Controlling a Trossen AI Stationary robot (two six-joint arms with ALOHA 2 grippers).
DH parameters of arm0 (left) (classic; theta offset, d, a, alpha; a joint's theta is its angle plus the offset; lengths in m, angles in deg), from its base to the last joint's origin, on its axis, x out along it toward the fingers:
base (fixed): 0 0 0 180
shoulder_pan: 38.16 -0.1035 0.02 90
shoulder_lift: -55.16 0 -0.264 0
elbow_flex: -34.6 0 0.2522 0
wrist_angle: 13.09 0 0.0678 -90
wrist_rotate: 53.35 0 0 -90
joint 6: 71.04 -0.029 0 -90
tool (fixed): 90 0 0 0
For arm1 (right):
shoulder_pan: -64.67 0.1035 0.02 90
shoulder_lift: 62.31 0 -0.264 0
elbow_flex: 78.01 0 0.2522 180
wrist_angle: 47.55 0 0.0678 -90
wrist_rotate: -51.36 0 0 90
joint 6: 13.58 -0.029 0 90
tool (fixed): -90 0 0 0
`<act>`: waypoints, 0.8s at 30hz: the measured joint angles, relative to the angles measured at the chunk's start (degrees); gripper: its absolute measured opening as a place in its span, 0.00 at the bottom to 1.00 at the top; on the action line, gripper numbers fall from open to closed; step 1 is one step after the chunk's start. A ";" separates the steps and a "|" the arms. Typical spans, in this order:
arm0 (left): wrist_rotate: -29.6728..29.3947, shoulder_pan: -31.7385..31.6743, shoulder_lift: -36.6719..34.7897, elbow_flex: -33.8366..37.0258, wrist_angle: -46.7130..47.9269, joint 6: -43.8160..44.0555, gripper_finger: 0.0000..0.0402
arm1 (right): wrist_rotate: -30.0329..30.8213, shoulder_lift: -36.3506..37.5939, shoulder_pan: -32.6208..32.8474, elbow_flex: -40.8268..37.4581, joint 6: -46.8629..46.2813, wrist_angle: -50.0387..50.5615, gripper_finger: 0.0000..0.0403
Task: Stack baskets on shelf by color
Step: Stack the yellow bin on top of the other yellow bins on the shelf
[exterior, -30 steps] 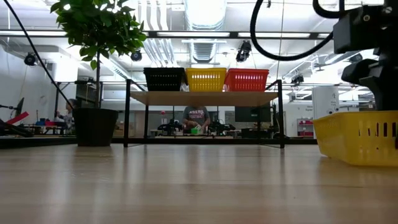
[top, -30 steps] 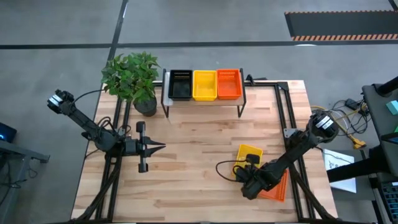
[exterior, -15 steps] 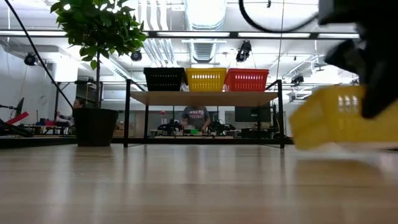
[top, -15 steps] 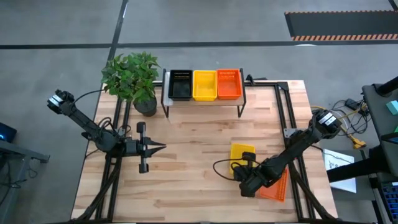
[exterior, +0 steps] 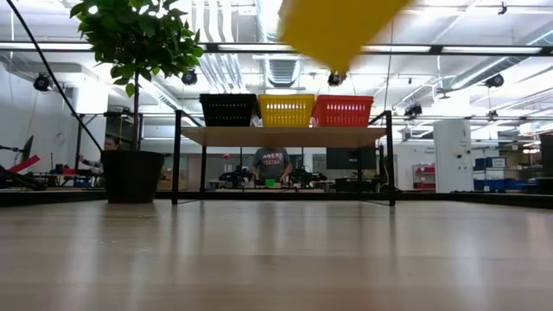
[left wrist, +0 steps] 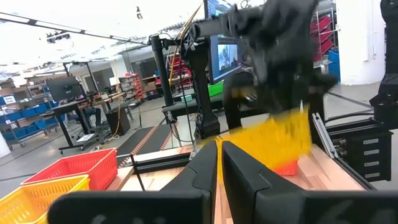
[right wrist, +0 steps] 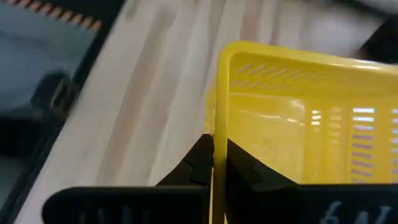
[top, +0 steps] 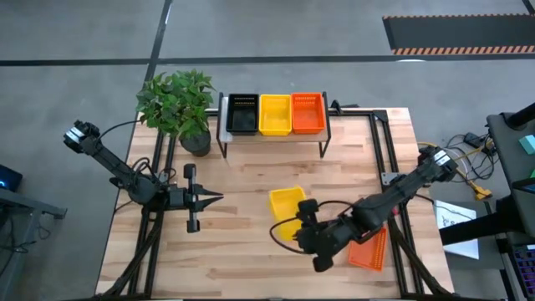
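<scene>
A black (top: 242, 114), a yellow (top: 275, 114) and an orange basket (top: 307, 113) stand side by side on the shelf (exterior: 285, 136) at the table's far edge. My right gripper (top: 300, 219) is shut on another yellow basket (top: 287, 203), which hangs well above the table near its middle; the low view shows only its underside (exterior: 337, 26) at the top. An orange basket (top: 368, 249) lies on the table by the right edge. My left gripper (top: 216, 197) waits shut at the table's left, pointing right. My right gripper pinches one side wall of the yellow basket at its rim (right wrist: 216, 127), one finger outside the wall and one inside the basket. The fingers (right wrist: 200, 157) slant down from the table's right side. The basket is lifted clear of the table and tilted.
A potted plant (top: 177, 104) stands at the far left beside the shelf. Black frame rails (top: 380, 142) run along the table's right side. Bare wood lies between the shelf and the grippers. In the low view a person (exterior: 273, 162) sits in the room behind the shelf.
My right gripper has risen steeply and gone toward the table's left, rolling as it went. The yellow basket, which stood on the table near the right edge, is now lifted clear and tilted, high above the table's middle.
</scene>
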 joint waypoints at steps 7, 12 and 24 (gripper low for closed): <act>0.01 0.00 0.00 0.00 0.04 0.02 0.02 | 4.01 0.00 -3.23 14.43 11.03 3.93 0.02; 0.02 0.00 0.00 0.00 0.05 0.04 0.02 | 4.03 -0.14 -9.06 21.12 12.64 6.76 0.02; 0.01 0.04 0.00 0.00 0.14 0.03 0.02 | 1.27 -4.86 -28.06 29.47 19.91 14.14 0.02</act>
